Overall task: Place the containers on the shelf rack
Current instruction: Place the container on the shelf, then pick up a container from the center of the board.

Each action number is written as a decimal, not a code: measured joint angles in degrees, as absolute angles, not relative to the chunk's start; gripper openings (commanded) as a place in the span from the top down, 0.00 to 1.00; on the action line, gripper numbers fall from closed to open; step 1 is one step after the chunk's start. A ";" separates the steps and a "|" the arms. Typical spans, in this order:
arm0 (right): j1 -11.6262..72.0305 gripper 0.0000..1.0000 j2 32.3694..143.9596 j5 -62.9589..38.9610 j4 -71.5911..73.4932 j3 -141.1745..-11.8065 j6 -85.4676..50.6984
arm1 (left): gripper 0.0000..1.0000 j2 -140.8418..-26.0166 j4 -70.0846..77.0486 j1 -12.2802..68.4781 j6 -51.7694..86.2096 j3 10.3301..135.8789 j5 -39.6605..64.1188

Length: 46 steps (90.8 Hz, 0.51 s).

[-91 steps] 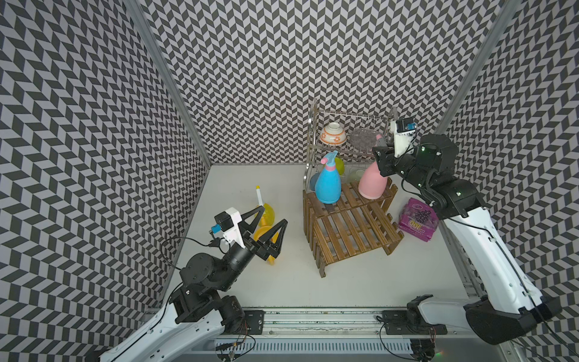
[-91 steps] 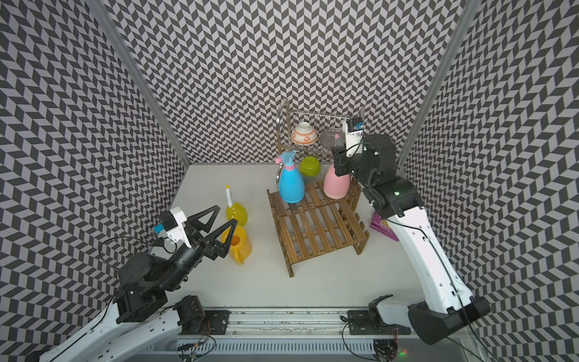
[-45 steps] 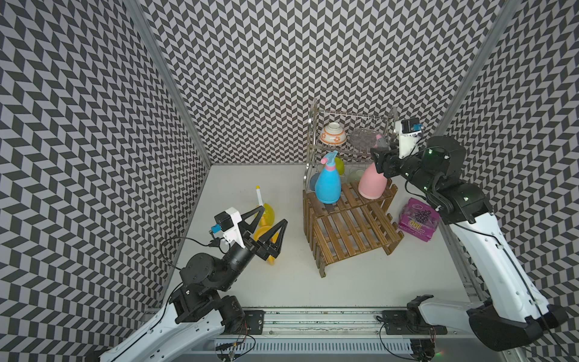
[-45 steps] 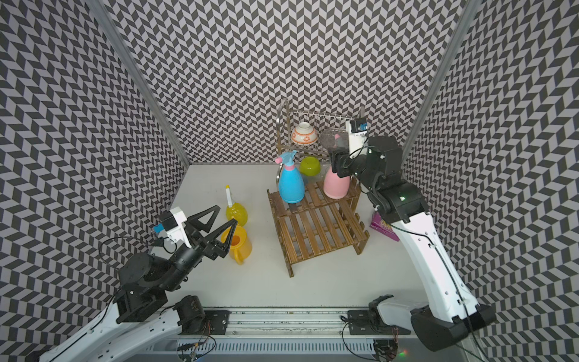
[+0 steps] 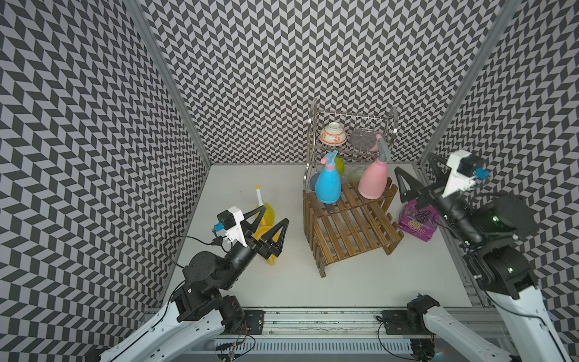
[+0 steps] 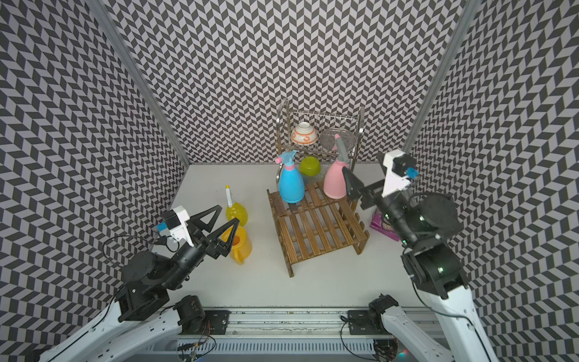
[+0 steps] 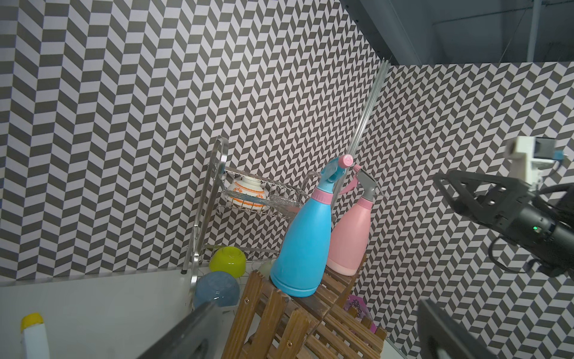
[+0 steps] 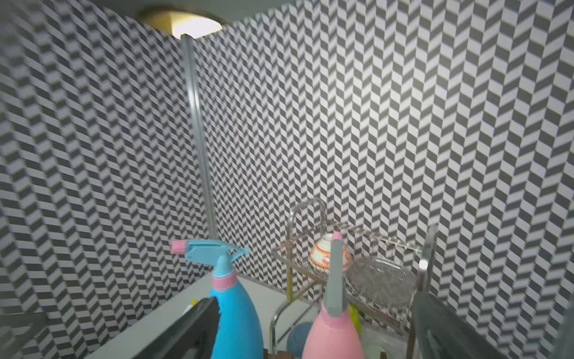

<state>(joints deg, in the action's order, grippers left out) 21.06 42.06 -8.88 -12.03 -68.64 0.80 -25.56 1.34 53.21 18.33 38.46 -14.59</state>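
A blue spray bottle (image 5: 327, 188) and a pink spray bottle (image 5: 372, 185) stand upright on the upper step of the brown slatted shelf rack (image 5: 351, 232). My right gripper (image 5: 415, 169) hangs open just right of the pink bottle, clear of it and holding nothing. On the table left of the rack stand the yellow spray bottle (image 6: 236, 211) and the yellow watering can (image 6: 242, 247). My left gripper (image 6: 227, 216) hovers open above those two, empty. In the left wrist view the blue bottle (image 7: 304, 242) stands in front of the pink one (image 7: 351, 236).
Behind the shelf rack stands a steel wire dish rack (image 5: 388, 125) holding an orange-patterned bowl (image 5: 333, 134), a green bowl (image 5: 340, 164) and a blue-grey bowl (image 7: 217, 289). A purple packet (image 5: 418, 222) lies right of the shelf rack. Patterned walls close in three sides.
My right gripper opened, let go of the pink spray bottle on the upper step and drew back to the right and nearer the front. The left arm has not moved.
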 measured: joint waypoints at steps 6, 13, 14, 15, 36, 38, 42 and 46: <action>21.02 0.00 38.65 -14.33 -7.55 -64.18 0.25 | 0.00 -26.74 1.28 53.21 18.57 38.50 -14.79; 21.02 0.00 36.51 -21.06 -3.25 -59.57 -1.28 | 0.00 -28.73 1.17 53.21 18.92 38.61 -14.85; 21.02 0.00 36.27 -21.89 -2.79 -58.94 -1.58 | 0.00 -29.04 1.17 53.21 18.94 38.59 -14.85; 21.02 0.00 36.07 -22.63 -2.31 -58.33 -1.83 | 0.00 -29.30 1.13 53.21 18.98 38.61 -14.87; 21.02 0.00 31.73 -32.34 2.98 -48.07 -8.23 | 0.00 -33.10 -0.84 53.21 20.23 39.55 -15.86; 21.02 0.00 31.35 -32.88 3.22 -47.59 -8.75 | 0.00 -33.43 -1.10 53.21 20.34 39.88 -16.05; 21.02 0.00 30.68 -33.71 3.62 -46.85 -9.47 | 0.00 -34.09 -1.63 53.21 20.69 40.53 -16.32; 21.02 0.00 30.22 -34.57 3.97 -46.33 -10.04 | 0.00 -34.63 -2.11 53.21 20.97 41.19 -16.73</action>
<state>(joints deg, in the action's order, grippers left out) 21.02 30.22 -34.57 3.97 -46.33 -10.04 -34.63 -2.11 53.21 20.97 41.19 -16.73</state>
